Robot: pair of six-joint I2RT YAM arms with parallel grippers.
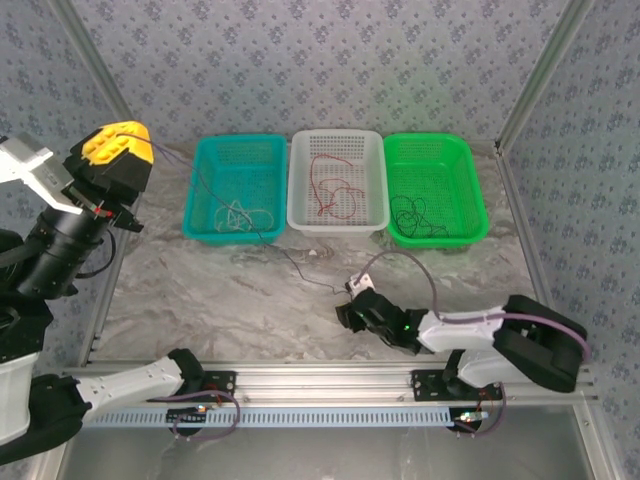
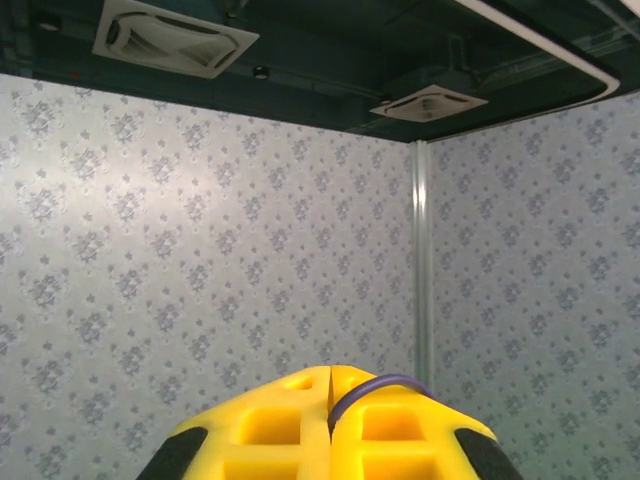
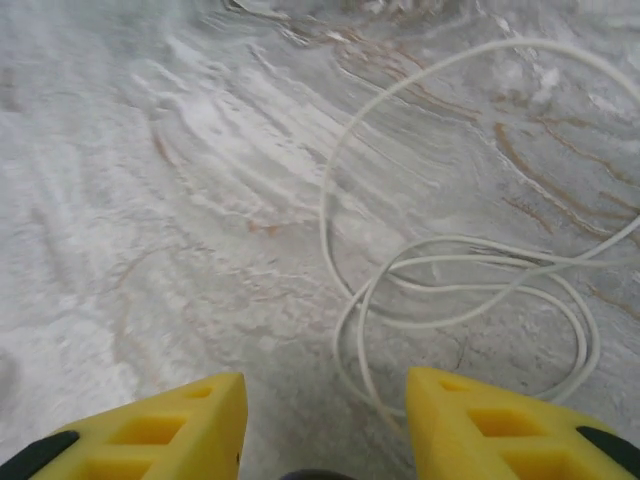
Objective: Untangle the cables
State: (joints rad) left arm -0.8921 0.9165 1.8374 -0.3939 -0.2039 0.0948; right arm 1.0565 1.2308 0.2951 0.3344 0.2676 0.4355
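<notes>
My left gripper (image 1: 120, 142) is raised at the far left, above the table. Its yellow jaws (image 2: 330, 372) are shut on a thin purple-grey cable (image 2: 385, 383). That cable (image 1: 290, 258) runs down across the teal basket (image 1: 213, 148) and over the table toward my right gripper (image 1: 350, 303). The right gripper (image 3: 325, 385) sits low over the marble with its jaws open and nothing held. A white cable (image 3: 460, 270) lies coiled on the table just ahead of it, one loop reaching in beside the right finger (image 3: 480, 420). More white cable (image 1: 240, 215) is in the teal basket.
A white basket (image 1: 336, 222) holds a red cable (image 1: 330, 185). A green basket (image 1: 478, 205) holds a black cable (image 1: 415, 215). The three baskets stand in a row at the back. A metal frame rail (image 1: 330, 380) bounds the near edge, and patterned walls close in the sides.
</notes>
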